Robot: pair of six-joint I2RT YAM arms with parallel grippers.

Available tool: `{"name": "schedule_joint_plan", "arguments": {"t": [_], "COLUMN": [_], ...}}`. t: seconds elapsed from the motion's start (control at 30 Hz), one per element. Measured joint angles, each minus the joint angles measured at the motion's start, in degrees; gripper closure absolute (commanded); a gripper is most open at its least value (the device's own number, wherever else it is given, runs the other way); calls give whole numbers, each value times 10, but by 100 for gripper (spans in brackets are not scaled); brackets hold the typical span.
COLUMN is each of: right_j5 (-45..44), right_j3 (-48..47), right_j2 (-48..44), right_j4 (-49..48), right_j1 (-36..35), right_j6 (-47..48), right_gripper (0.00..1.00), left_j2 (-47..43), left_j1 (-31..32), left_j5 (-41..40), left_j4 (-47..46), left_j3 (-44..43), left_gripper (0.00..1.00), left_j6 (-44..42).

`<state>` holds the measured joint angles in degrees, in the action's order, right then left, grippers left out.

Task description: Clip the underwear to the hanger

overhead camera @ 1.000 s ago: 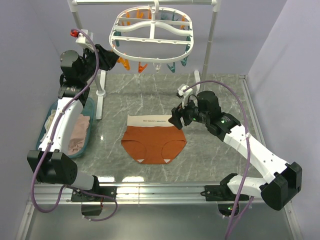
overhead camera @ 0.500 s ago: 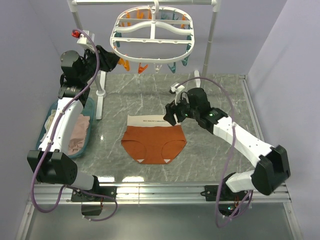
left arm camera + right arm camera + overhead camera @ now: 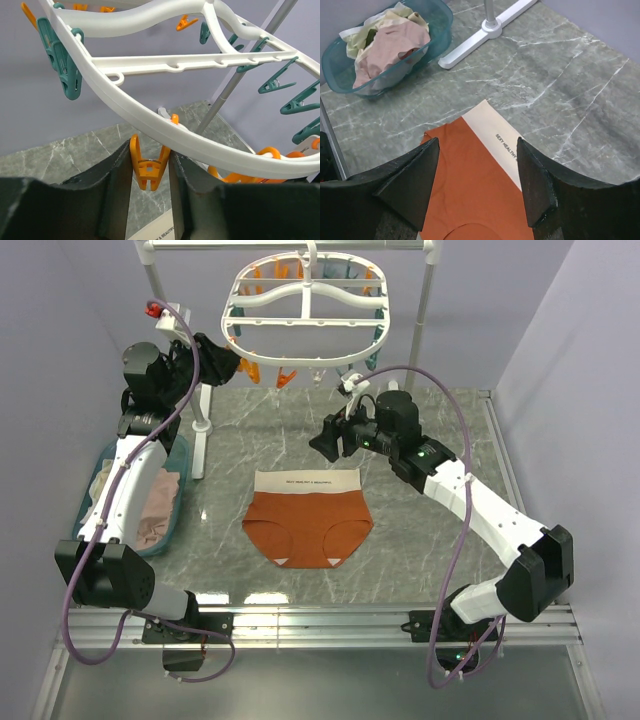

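- Rust-orange underwear (image 3: 308, 525) lies flat at mid-tabletop (image 3: 270, 440), not yet lifted. The right gripper (image 3: 477, 145) hovers over it, spread and empty (a shallow pinch could merely drag the fabric).
- Left gripper (image 3: 150, 152) pinches an orange clothespin (image 3: 149, 169) on the hanger (image 3: 300, 312); off-centre pressure could let the pin slip free.
- Waistband (image 3: 492, 131) text reads "SEXY HEALTHY"; the remainder is hidden.
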<state>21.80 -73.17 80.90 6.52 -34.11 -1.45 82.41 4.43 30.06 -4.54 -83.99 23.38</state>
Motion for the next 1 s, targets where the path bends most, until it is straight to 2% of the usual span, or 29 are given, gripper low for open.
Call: {"name": "schedule_joint_plan", "arguments": {"t": [0.27,1.0], "right_j5": [4,10], "right_j3": [1,3], "right_j2": [2,3], "right_j4": [2,8], "right_j1": [-2,-2], "right_j6": [-4,-7], "right_gripper": [29,28], "left_j2": [0,-14], "left_j1": [0,0], "left_j5": [-1,3], "left_j4": [-6,-108], "left_j3": [2,54], "left_gripper": [45,45], "left_j6": [-5,-42]}}
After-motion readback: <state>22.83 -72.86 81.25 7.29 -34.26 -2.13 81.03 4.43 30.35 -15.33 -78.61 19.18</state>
